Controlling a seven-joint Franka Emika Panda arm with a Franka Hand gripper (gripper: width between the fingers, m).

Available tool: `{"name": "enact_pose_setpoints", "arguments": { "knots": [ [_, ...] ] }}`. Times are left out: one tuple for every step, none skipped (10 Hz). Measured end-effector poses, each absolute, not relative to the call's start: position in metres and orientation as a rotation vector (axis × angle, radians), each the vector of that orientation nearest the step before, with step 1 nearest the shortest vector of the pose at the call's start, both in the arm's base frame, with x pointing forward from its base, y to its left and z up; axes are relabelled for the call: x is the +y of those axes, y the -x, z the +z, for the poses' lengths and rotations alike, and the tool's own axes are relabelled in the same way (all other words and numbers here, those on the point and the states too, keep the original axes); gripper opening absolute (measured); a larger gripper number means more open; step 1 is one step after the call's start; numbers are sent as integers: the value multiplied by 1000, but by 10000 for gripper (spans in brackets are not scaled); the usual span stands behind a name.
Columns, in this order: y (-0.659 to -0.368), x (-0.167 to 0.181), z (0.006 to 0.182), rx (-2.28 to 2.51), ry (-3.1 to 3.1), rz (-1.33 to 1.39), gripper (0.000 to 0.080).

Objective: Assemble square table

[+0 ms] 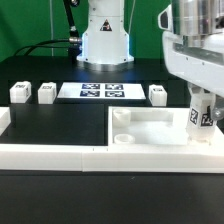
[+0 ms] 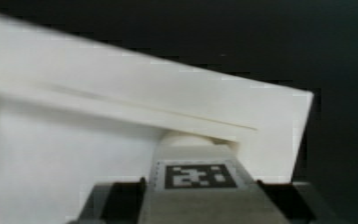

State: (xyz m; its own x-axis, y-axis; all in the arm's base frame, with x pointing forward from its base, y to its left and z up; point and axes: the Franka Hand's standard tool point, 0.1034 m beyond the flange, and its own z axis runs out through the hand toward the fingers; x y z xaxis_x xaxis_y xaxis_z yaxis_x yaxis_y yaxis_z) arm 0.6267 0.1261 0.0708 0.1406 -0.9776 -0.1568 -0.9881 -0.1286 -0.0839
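The white square tabletop [image 1: 150,127] lies rim-up at the exterior view's front right, against the border wall. It fills most of the wrist view [image 2: 105,110]. My gripper [image 1: 201,103] is shut on a white tagged leg [image 1: 200,116] and holds it upright over the tabletop's corner at the exterior view's right. In the wrist view the leg [image 2: 197,165] sits between my gripper's [image 2: 201,205] dark fingers [image 2: 123,202], tag facing the camera, its far end at the tabletop's corner. Three other legs lie on the table: two on the left [image 1: 20,93] [image 1: 46,94] and one right of the middle [image 1: 157,94].
The marker board [image 1: 100,91] lies flat in front of the robot base [image 1: 104,40]. The long low white border wall [image 1: 50,155] runs along the front, with a short return at the left [image 1: 4,122]. The table surface is black.
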Motion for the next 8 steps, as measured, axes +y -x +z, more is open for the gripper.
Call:
{"name": "enact_pose_setpoints", "arguments": {
  "knots": [
    [-629,126,71,2128,2038,144,293],
    [-630,125,71,2156,1999,157,293],
    [-630,125,71,2241,1901,171,293],
    [-630,126,71,2294,1842,180,293],
    [-630,126,71,2235,1911,169,293],
    [-629,128,71,2131,2026,152,474],
    [-632,127,73,1840,2300,93,587],
    [-632,127,74,1661,2448,73,587]
  ]
}}
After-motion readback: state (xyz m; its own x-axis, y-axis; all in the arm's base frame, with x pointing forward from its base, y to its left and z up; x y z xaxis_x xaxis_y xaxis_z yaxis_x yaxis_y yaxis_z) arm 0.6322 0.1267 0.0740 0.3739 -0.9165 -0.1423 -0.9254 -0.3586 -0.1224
